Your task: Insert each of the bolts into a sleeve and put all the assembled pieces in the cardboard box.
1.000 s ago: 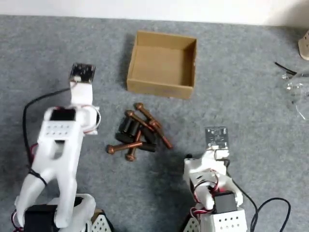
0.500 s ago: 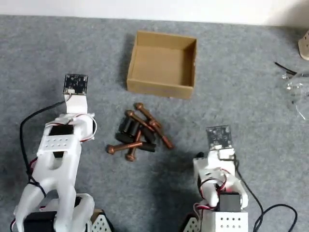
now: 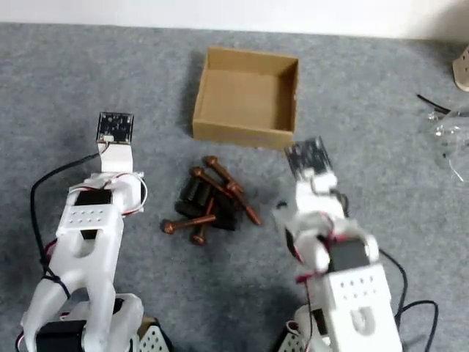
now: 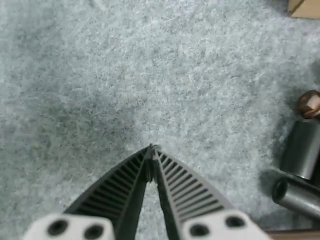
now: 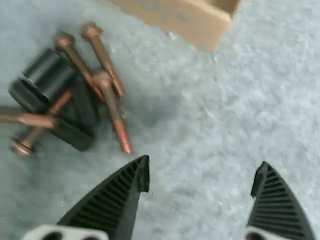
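Cardboard box (image 3: 242, 135): empty, I see nothing assembled.
Bolts (image 3: 222, 176), sleeves (image 3: 192, 193): loose, all pending.
Left hand (image 4: 151, 150): closed, empty.
Right hand (image 5: 203, 170): open, empty.

- The high camera looks down over my table (image 3: 73, 66), far enough off for the whole scene.
- My wrist cameras sit close above the surface, each catching some bolts (image 3: 223, 176) too.
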Robot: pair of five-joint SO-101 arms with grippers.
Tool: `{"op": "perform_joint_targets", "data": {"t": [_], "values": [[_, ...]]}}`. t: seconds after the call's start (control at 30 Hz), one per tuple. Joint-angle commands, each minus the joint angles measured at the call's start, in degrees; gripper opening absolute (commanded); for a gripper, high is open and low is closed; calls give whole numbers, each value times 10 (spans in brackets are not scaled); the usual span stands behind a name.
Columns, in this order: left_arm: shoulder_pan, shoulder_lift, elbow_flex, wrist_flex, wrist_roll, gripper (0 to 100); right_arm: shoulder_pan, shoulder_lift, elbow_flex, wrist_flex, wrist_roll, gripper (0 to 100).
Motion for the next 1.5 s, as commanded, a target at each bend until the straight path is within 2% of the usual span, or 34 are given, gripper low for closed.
{"op": "perform_joint_targets", "data": {"t": [0.0,0.2,0.5,0.6,0.8,1.47], "values": [[-8,-22,1,-9,5,11,-58,110,-134,-18,-40,307],[-8,-22,1,-9,5,11,-131,254,-240,-18,-56,307],[-8,-22,1,-10,5,11,-204,374,-287,-19,-71,307],[-8,-22,1,-10,5,11,-210,400,-285,-37,-98,307],[-8,-22,1,-10,5,11,-209,448,-259,-95,-100,307],[-9,-22,2,-16,5,11,-242,579,-266,-101,-100,307]]}}
